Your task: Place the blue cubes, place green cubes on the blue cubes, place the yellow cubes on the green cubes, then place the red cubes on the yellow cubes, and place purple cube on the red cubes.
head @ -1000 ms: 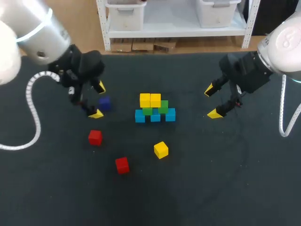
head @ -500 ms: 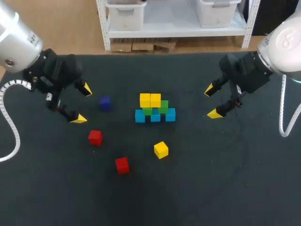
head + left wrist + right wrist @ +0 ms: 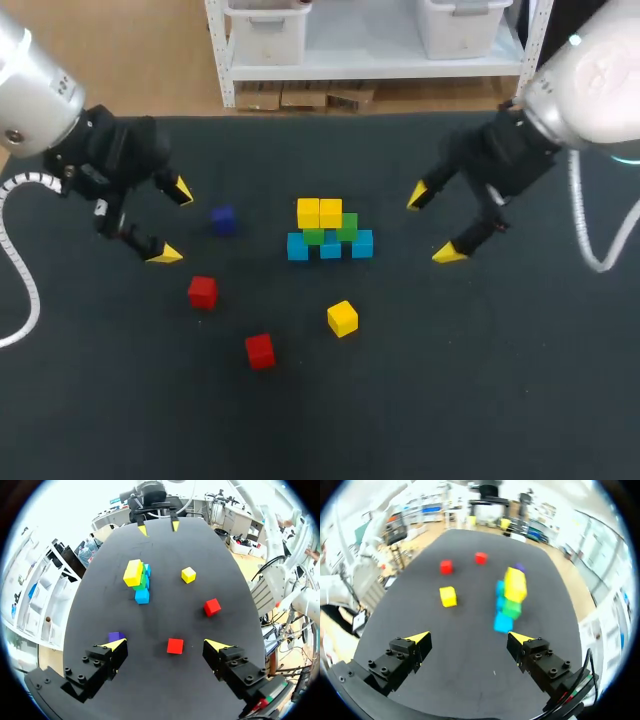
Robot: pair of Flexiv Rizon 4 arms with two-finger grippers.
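Note:
Mid-table stands a stack: three blue cubes [image 3: 330, 247] in a row, two green cubes [image 3: 347, 226] on them, two yellow cubes [image 3: 319, 212] on top. A loose yellow cube [image 3: 342, 318] lies in front of it. Two red cubes [image 3: 203, 291] [image 3: 260, 350] lie front left, and a purple cube [image 3: 223, 219] sits left of the stack. My left gripper [image 3: 174, 222] hangs open left of the purple cube, holding nothing. In the left wrist view one red cube [image 3: 175, 645] shows on the table below the gap between its fingers. My right gripper [image 3: 432, 225] hangs open and empty right of the stack [image 3: 511, 600].
The black table [image 3: 480, 380] stretches wide at the front and right with nothing on it. The loose yellow cube [image 3: 448, 596] and both red cubes [image 3: 446, 566] lie apart from each other, with gaps between them.
My left arm has drawn back to the left, away from the purple cube. My right arm has shifted left, toward the stack. No cube has moved.

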